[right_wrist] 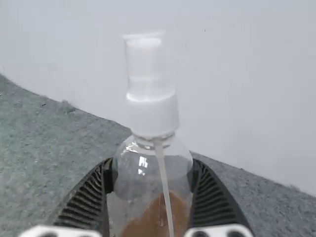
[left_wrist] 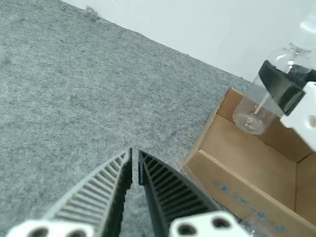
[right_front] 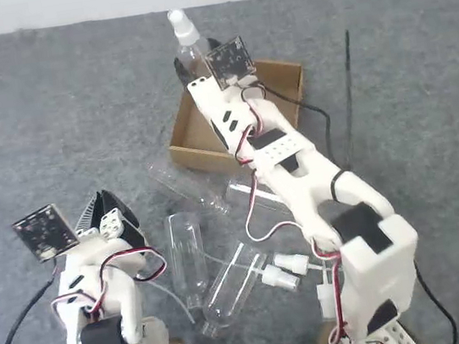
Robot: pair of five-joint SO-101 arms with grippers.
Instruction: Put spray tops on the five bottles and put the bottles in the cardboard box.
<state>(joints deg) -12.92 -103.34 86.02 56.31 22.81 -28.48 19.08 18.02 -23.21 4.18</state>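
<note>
While it hangs over the cardboard box [right_front: 193, 154], the right pincer [right_wrist: 152, 174] is closed tight on a clear bottle [right_wrist: 140, 170]. One black finger [right_wrist: 91, 197] is pressed on each side of its round body. The bottle stands straight up in the grip. A white spray top [right_wrist: 150, 106] sits on its neck, just above the fingers. A thin tube [right_wrist: 162, 187] runs down from it inside the bottle. Right under the pincer is the box. The bottom of the bottle hangs inside it, near one wall. I cannot tell if it touches the floor of the box.

Back along the right arm [right_front: 298, 171], past the near wall of the box, more clear bottles lie on their sides on the grey carpet [right_front: 51, 120]. One [right_front: 181, 181] is just beside the box, one [right_front: 188, 259] is farther off, and one [right_front: 229, 293] is next to that. Close to them, by the base of the arm, lie small white spray tops [right_front: 287, 263].

The left pincer [left_wrist: 135, 154] is well apart from the right one, on the other side of the lying bottles. Its two ribbed fingers are almost together, with only a thin slit between them. They hold nothing. Grey carpet lies under it.
</note>
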